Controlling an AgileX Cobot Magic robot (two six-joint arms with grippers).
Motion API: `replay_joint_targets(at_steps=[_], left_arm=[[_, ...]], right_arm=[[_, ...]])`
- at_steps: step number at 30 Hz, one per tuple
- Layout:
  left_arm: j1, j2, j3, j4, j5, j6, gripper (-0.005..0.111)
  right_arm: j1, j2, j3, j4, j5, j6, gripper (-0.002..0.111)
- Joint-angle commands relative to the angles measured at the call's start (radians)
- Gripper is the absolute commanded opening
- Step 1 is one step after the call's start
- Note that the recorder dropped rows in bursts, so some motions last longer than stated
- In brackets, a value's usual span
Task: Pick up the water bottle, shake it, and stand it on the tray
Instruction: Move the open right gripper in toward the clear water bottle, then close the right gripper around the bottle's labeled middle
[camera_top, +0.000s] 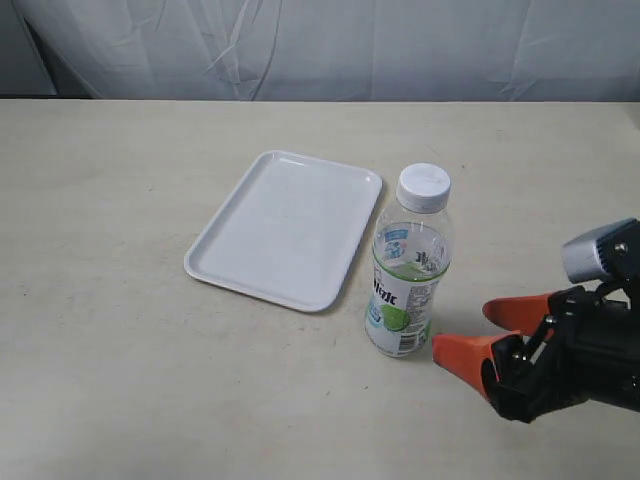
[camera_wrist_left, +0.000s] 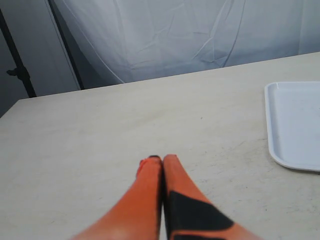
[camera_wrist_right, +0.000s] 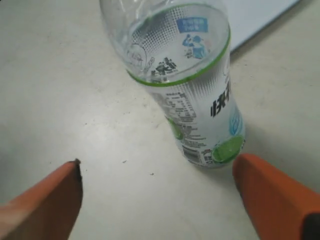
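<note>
Orange and wedge-shaped, the fingers of the right gripper (camera_top: 462, 328) are spread wide apart, clamped on nothing. They are smooth and matte and taper to blunt tips. One tip sits just beside the foot of the water bottle (camera_top: 408, 270); the other is further from it on the side away from the camera. Whether the nearer tip touches the plastic cannot be told. Behind the fingers the gripper's black body is cut off by the picture's edge, with a grey metal block (camera_top: 598, 250) above it.

The bottle stands upright on the table (camera_top: 120, 220), off the tray (camera_top: 285, 230) and just beside it. It is small, of clear thin plastic, with a rounded shoulder and a ribbed white screw cap (camera_top: 423, 186). A white label (camera_top: 398, 300) with a green band, blue marks, dark print and a lime wraps its lower part. The far side's print shows through the clear shoulder; any liquid level inside is hard to make out.

To the bottle's left lies the tray, flat, glossy white, rectangular with rounded corners and a low raised rim. The table is pale and matte, with faint scuffs. Beyond the bottle hangs a creased white cloth (camera_top: 350, 50).

The left gripper (camera_wrist_left: 161, 159) shows only in its own wrist view, its two orange fingers pressed together over the table, their roots blurred.
</note>
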Motion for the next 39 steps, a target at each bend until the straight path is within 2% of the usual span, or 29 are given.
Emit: replay_joint_targets(at_steps=[1, 10, 25, 39], left_arm=[[0.0, -0.005, 0.004, 0.0, -0.011, 0.002, 0.0], [0.0, -0.005, 0.004, 0.0, -0.011, 0.002, 0.0], [0.0, -0.005, 0.004, 0.0, -0.011, -0.001, 0.0], [0.0, -0.005, 0.004, 0.0, -0.011, 0.0, 0.0]], right_arm=[[0.002, 0.083, -0.055, 0.006, 0.018, 0.0, 0.094], [0.002, 0.234, -0.139, 0.006, -0.049, -0.016, 0.094], [0.002, 0.308, -0.153, 0.006, 0.02, -0.21, 0.094], [0.002, 0.334, -0.215, 0.006, 0.078, -0.248, 0.092]])
